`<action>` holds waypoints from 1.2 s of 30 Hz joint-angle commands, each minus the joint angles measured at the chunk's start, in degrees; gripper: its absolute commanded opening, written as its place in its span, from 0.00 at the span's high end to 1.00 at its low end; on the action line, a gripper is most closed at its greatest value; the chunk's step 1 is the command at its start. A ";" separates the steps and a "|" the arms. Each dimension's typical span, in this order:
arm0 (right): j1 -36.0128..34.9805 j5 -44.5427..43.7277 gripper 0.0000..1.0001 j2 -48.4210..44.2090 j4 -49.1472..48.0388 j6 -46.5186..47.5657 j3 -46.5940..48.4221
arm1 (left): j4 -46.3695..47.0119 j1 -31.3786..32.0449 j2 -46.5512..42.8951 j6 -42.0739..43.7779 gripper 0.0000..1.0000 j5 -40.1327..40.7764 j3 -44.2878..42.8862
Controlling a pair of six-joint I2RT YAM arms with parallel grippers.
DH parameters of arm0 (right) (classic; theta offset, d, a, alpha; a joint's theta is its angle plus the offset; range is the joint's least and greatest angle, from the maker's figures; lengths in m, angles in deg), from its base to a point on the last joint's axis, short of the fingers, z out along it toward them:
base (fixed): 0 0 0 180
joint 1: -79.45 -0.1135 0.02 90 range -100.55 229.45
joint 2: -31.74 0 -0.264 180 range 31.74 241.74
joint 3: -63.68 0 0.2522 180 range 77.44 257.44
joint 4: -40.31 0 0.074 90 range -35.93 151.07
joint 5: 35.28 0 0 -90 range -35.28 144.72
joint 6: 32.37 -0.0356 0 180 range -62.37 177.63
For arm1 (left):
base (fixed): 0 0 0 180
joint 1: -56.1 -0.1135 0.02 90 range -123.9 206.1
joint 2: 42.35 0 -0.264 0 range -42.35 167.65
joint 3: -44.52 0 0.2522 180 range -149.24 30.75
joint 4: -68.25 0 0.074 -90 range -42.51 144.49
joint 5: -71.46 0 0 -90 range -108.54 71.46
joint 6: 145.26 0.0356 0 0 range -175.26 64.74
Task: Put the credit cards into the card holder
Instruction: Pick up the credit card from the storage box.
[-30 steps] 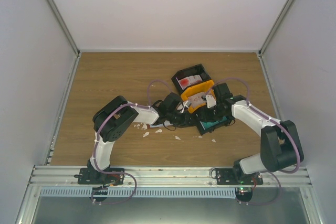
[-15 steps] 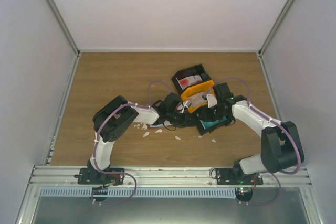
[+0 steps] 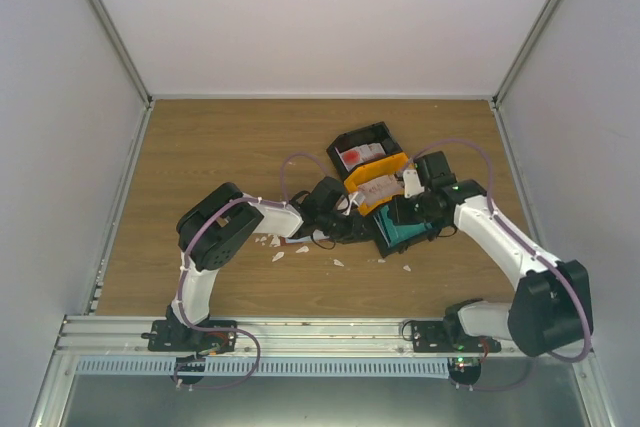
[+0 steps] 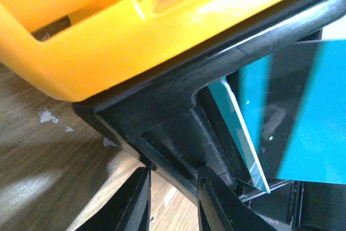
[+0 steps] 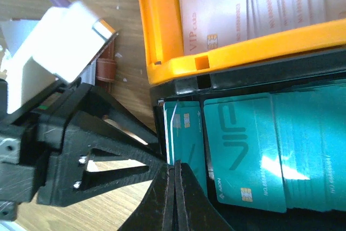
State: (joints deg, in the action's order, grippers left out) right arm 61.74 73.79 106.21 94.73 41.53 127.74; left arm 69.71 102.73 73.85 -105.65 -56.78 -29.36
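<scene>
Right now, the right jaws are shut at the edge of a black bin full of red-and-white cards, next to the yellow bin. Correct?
Not quite: the card colour is wrong. The right wrist view shows the right jaws shut at the edge of a black bin full of teal cards, next to the yellow bin.

Teal cards (image 5: pixel 243 150), black bin (image 5: pixel 259 78), yellow bin (image 5: pixel 157 25)

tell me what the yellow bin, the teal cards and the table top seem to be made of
Yellow bin: moulded plastic by the look, smooth semi-gloss, with rounded edges and a notch in the rim.
Teal cards: thin glossy plastic, showing glare, print and a chip.
Table top: wood grain, matt; whether solid wood or laminate is not clear.
</scene>
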 commanded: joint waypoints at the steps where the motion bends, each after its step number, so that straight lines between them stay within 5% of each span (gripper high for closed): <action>1: -0.15 -3.22 1.00 -5.15 3.96 -2.07 3.78 | 0.24 0.65 -3.46 1.90 0.71 2.78 -0.33; 13: -0.16 1.61 0.99 -16.55 2.66 -5.02 6.55 | -6.28 0.57 -19.46 6.63 0.56 13.40 4.09; 21: -0.15 17.11 1.00 -22.99 -13.77 -10.89 -1.15 | -9.01 -0.28 -36.71 7.75 0.31 19.69 11.26; 28: -0.35 30.24 0.99 -24.86 -32.60 -22.51 -10.24 | -9.96 -1.04 -48.67 7.48 0.16 15.52 15.84; 36: -2.05 37.71 0.99 -25.52 -49.45 -33.59 -14.13 | -9.09 -1.80 -52.04 5.59 0.25 11.07 16.43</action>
State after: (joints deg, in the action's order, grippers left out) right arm 60.56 104.66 81.95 58.54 15.48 114.67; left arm 58.98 101.35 22.66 -99.73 -43.27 -13.32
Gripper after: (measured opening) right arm 0.009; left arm 0.786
